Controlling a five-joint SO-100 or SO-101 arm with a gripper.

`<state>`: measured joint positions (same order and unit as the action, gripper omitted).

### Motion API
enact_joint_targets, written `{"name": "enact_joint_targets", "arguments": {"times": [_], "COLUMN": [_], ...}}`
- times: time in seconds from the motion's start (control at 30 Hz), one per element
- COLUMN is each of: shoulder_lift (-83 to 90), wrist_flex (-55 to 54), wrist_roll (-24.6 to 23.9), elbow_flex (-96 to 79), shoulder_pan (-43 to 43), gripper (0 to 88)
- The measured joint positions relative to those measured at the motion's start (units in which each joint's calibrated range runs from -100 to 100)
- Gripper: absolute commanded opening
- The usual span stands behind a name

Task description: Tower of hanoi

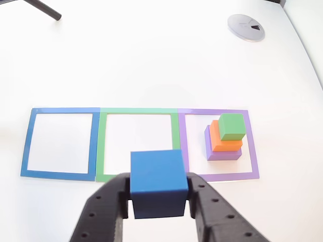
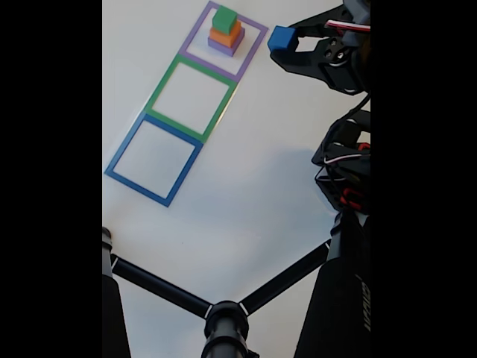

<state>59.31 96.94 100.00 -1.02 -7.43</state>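
Jaws pinching the blue cube [image 1: 157,181], up off the white counter [image 1: 151,60]. Green block [image 1: 232,126] on orange block [image 1: 224,140] on purple block [image 1: 222,153], inside the purple tape square [image 1: 219,176].

Light is bright and even; the white desk [image 1: 151,60] looks nearly overexposed, with soft, weak shadows. The fixed view has black side bars.

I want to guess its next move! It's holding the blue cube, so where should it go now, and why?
Probably carry the blue cube forward and set it inside an empty square, likely the green square. The gripper holds it lifted, and the stack stays in the purple square.
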Motion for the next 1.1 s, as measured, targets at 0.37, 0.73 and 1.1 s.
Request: {"name": "enact_joint_targets", "arguments": {"times": [0.37,0.73,1.1], "shoulder_lift": [1.10,-0.25,-10.22], "wrist_flex": [-0.97,-33.94,-74.89], "wrist_roll": [0.00,0.00,-0.18], "elbow_flex": [-5.49,-40.64,-70.39], "shoulder_pan": [0.70,-1.17,-3.98], "gripper": [2.8,3.0,3.2]}}
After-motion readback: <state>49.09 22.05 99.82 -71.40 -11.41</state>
